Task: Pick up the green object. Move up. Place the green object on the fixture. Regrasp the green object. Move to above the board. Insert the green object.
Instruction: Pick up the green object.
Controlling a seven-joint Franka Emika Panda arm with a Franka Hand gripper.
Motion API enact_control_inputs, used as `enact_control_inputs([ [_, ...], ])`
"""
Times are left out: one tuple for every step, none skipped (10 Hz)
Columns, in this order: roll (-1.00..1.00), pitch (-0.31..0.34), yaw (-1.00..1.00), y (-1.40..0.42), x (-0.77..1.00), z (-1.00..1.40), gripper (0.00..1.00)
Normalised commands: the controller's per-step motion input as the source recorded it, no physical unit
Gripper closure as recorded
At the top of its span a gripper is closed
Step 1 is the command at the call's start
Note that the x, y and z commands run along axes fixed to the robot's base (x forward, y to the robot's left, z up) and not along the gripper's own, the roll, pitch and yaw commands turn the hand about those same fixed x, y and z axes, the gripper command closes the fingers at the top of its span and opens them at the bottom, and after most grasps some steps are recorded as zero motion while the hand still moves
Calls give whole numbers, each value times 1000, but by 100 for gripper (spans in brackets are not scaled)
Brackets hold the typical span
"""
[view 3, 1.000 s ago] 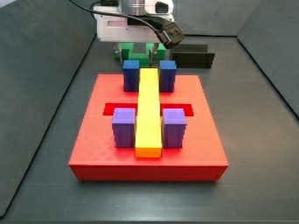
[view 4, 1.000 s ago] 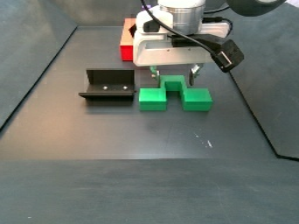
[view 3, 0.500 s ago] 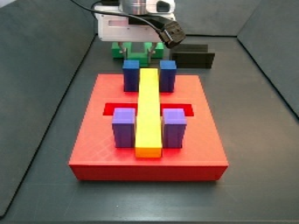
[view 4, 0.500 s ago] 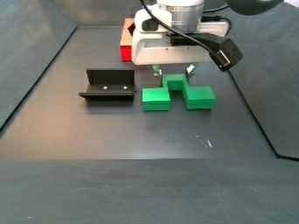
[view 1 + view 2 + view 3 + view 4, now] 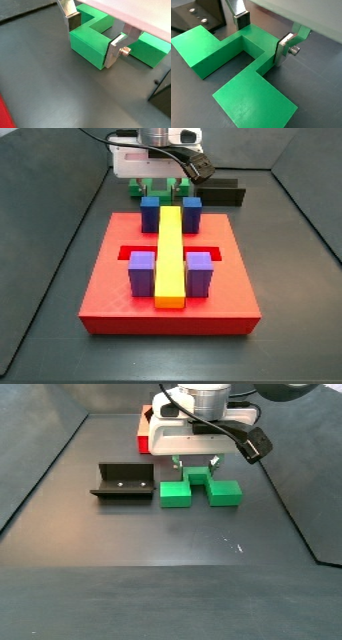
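— Green object lies on the floor beside the fixture; gripper straddles its middle bar, fingers closed on it

The gripper stands directly over the middle bar of the green object, one finger on each side of that bar, the two end blocks of the piece reaching out from the gripper toward the open floor. In a wrist view the other finger lies against the wall of the piece. The fixture stands on the floor just beside the gripper, apart from the piece. In a side view the board lies in front of the gripper, with the piece in the gripper's fingers and the fixture beside the gripper.
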Motion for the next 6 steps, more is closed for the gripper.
enact_control_inputs([
  [0, 0, 0, 0, 0, 0, 100],
  [0, 0, 0, 0, 0, 0, 100],
  [0, 0, 0, 0, 0, 0, 100],
  [0, 0, 0, 0, 0, 0, 100],
  [0, 0, 0, 0, 0, 0, 100],
  [0, 0, 0, 0, 0, 0, 100],
])
